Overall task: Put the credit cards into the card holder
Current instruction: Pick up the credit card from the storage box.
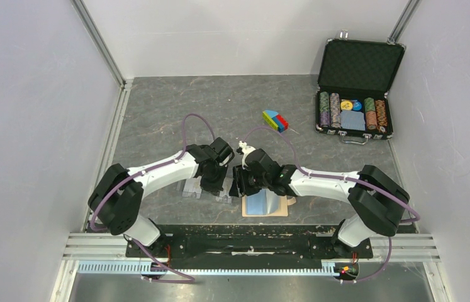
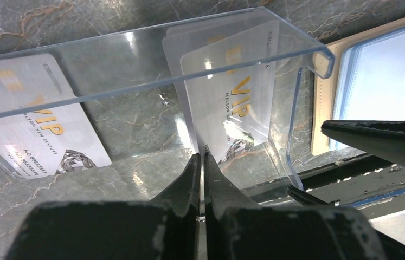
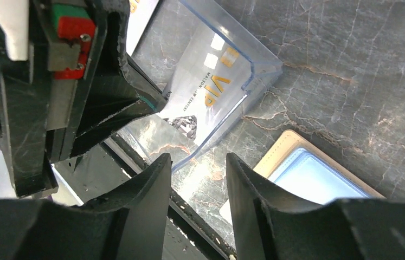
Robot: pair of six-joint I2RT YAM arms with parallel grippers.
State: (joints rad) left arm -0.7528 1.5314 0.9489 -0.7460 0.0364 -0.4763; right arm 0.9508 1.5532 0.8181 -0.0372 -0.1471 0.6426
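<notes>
In the left wrist view, my left gripper (image 2: 203, 155) is shut on the near edge of a pale VIP credit card (image 2: 232, 103) with gold lettering. That card sits inside a clear plastic tray (image 2: 135, 81). A second credit card (image 2: 32, 130) lies flat at the tray's left end. The tan card holder (image 1: 265, 206) lies open, blue-white pockets up, just right of the tray; it also shows in the left wrist view (image 2: 384, 70) and the right wrist view (image 3: 319, 179). My right gripper (image 3: 197, 162) is open and empty, above the tray's corner beside the left gripper (image 1: 214, 186).
A black poker-chip case (image 1: 355, 94) stands open at the back right. A small pile of coloured blocks (image 1: 275, 120) lies mid-table. The black base rail (image 1: 245, 242) runs along the near edge, close to the card holder. White walls enclose the table.
</notes>
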